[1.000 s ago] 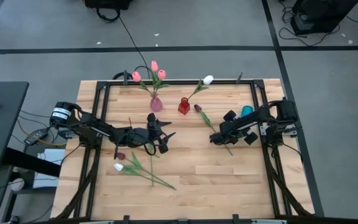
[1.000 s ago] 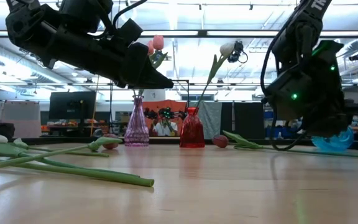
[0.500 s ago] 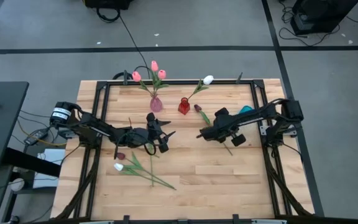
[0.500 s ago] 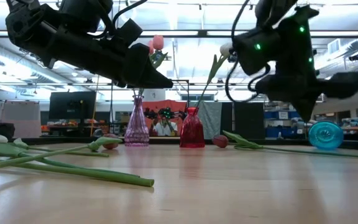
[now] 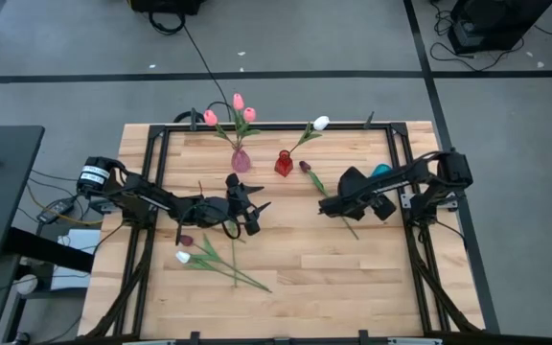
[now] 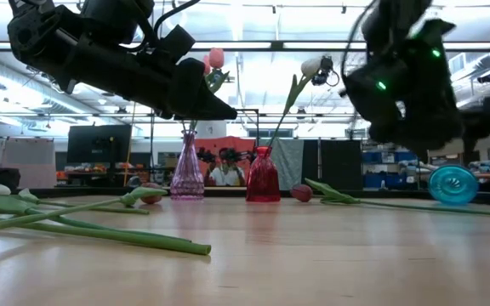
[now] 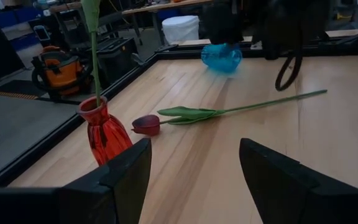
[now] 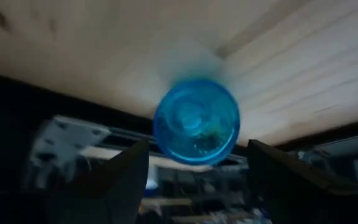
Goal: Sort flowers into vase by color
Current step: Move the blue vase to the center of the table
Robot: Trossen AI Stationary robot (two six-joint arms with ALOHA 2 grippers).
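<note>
A dark maroon flower (image 5: 307, 168) lies flat on the table, its stem running toward the near right. My right gripper (image 8: 197, 149) hangs open above that stem and touches nothing; a blue vase (image 8: 196, 121) on its side shows beyond its fingers. My left gripper (image 5: 254, 218) waits open above the table's middle left. A pink vase (image 5: 241, 160) holds three pink flowers (image 5: 238, 102). A red vase (image 5: 283, 163) holds one white flower (image 5: 321, 123). A white flower (image 5: 182, 257) and a maroon flower (image 5: 186, 240) lie at the near left.
The blue vase (image 5: 379, 170) lies beside the table's right rail. A black frame (image 5: 161, 129) runs around the tabletop. The stems of the near-left flowers (image 5: 238, 276) reach toward the table's middle. Bare wood spans the near right.
My right arm has swung toward the table's left and back toward the right edge, and its wrist has turned. The maroon flower beneath it has stayed where it lay.
</note>
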